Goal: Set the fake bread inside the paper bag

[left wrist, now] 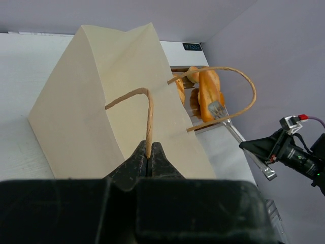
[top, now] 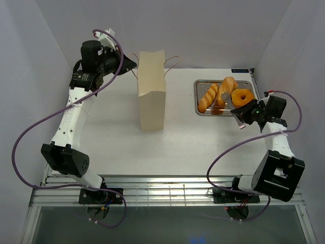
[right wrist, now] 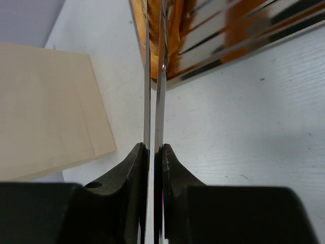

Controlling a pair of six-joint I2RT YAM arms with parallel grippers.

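**Fake bread (top: 227,87) all on the tray, tongs squeezed over it**

Top view: from table (top: 117,147) centre, the steel tray (top: 199,113) sits at two o'clock and the paper bag (top: 152,96) stands upright at eleven, well apart from it. Every pastry I can see is on the tray, so I judge nothing has been bagged. My right gripper (top: 237,113) is at the tray's five o'clock corner, holding the tongs (top: 229,101), whose tips reach toward eleven o'clock onto a long smooth loaf (top: 208,97). My left gripper (top: 134,63) is at the bag's ten o'clock top corner.

Left wrist: the fingers (left wrist: 138,161) are pressed together, pinching a cord handle (left wrist: 149,117). I take this hold to be there to steady the bag and pull its mouth open for the drop. From here the mouth looks creased rather than wide. At two o'clock, beyond the bag, the tongs' flat head lies against an orange loaf.

Right wrist: my fingers (right wrist: 133,168) clamp both tongs blades from outside, pressing them almost together, with only a sliver between them. The blades run up to twelve o'clock, where orange shows at the tray's edge. I cannot tell whether a loaf is truly caught between the tips or merely touched. The bag is at nine o'clock, so the carry I expect goes that way.
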